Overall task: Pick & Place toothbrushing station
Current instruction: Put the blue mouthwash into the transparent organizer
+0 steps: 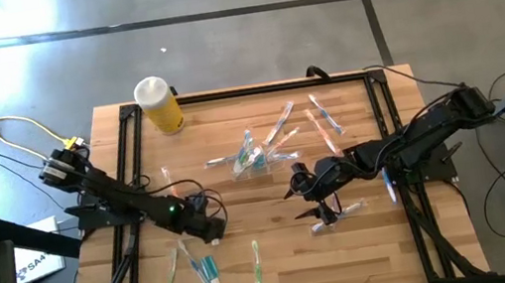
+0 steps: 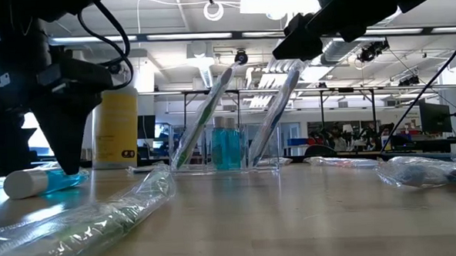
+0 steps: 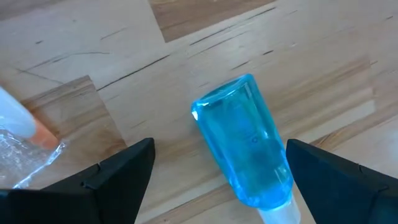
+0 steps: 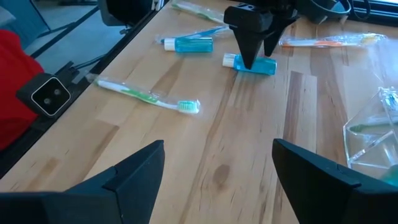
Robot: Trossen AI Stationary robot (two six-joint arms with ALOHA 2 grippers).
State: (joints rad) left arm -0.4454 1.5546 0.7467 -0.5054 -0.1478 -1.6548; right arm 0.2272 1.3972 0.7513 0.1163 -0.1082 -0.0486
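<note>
1. Container [image 1: 254, 161] sits mid-table, already holding a couple of brushes leaning upright and, I think, one teal tube, though the low view blurs them.
2. Tube [image 3: 249, 146] lies flat on the wood right under my left gripper [image 1: 214, 230], between my wide-open jaws; nothing is gripped yet.
3. Left to move: another tube [image 4: 186, 44] beside it, the green brush [image 4: 146, 96] near the front edge, and wrapped brushes [image 1: 324, 116] behind the container.
4. My right gripper [image 1: 326, 213] hovers right of centre, jaws spread and empty, above a wrapped brush [image 1: 339, 214].
5. Judging by what lies loose, I am under halfway.
</note>
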